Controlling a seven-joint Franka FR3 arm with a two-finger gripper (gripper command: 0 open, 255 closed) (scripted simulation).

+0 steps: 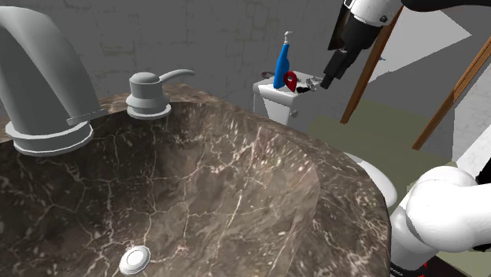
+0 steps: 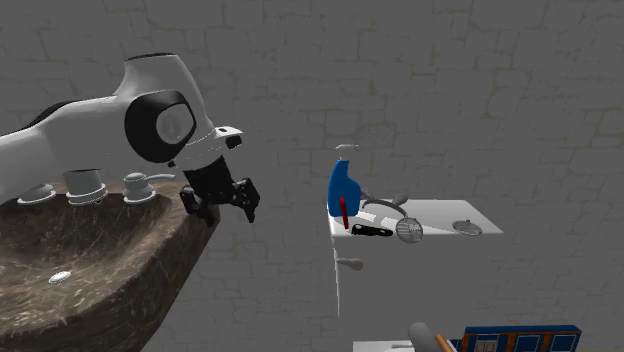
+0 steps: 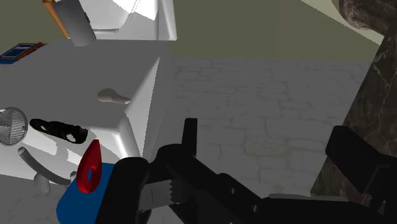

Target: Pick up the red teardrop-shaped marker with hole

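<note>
The red teardrop marker is propped against a blue bottle on the white cistern. Judged light, stiff, thin: its flat faces should be pinched. The end effector is seen released, nearby.

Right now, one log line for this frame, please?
gripper open, empty | red teardrop marker on toilet tank, by blue spray bottle | not grasped

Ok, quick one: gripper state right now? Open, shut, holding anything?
Gripper: open, fingers apart, holding nothing. The red teardrop marker is not grasped; it sits by the blue bottle.
</note>
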